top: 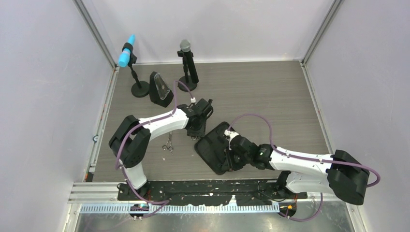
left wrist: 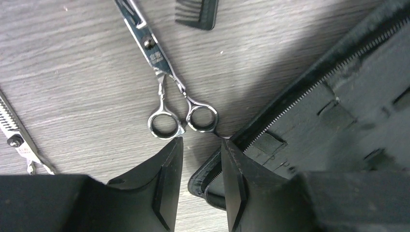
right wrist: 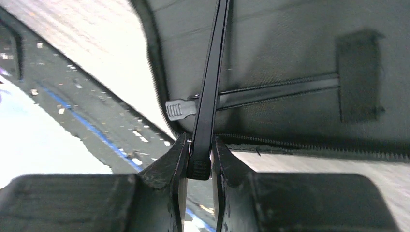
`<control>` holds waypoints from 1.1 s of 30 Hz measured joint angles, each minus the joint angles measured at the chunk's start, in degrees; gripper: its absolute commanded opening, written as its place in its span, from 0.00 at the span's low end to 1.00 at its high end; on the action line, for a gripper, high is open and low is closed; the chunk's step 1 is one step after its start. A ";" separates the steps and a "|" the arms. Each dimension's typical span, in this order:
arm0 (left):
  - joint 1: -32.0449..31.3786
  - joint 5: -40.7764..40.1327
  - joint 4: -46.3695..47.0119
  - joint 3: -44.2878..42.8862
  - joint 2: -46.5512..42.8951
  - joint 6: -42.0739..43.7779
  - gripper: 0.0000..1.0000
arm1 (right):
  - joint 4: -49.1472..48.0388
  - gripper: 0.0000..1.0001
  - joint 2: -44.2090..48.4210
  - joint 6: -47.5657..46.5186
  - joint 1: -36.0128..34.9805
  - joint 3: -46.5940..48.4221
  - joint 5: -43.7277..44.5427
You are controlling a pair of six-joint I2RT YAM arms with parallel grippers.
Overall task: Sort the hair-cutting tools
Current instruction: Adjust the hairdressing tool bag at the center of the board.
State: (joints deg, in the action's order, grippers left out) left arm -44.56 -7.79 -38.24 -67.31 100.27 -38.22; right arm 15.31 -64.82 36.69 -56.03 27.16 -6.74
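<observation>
Scissors (left wrist: 158,62): flat on table (left wrist: 72,87), frame centre, rings beside pouch (left wrist: 338,96) edge.
Left gripper (left wrist: 201,142): half open, empty, bottom centre, below the rings.
Right gripper (right wrist: 199,145): clamped on thin clip (right wrist: 210,87) over pouch.
Advice: straddle the rings; keep clear of the zip.

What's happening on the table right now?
The right gripper is clamped on a thin black clip, holding it over the open pouch. The left gripper is open, hovering just short of the finger loops of a pair of scissors lying on the table beside the pouch. A second pair and a comb lie nearby.
</observation>
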 measured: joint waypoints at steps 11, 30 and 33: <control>-0.02 -3.80 0.79 6.01 -12.37 -2.43 0.59 | 1.09 0.07 3.06 6.05 -5.35 3.23 8.11; -1.84 3.67 8.31 15.15 -9.55 -10.62 0.24 | 13.51 0.06 11.96 -5.18 -4.11 8.17 18.64; -1.70 2.45 7.93 11.34 -6.78 -8.24 0.19 | 14.32 0.06 11.96 -6.19 -4.02 8.15 19.26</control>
State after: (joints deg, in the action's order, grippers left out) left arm -46.26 -5.34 -30.30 -55.96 93.49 -46.46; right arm 29.63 -52.86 30.50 -60.05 35.31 12.51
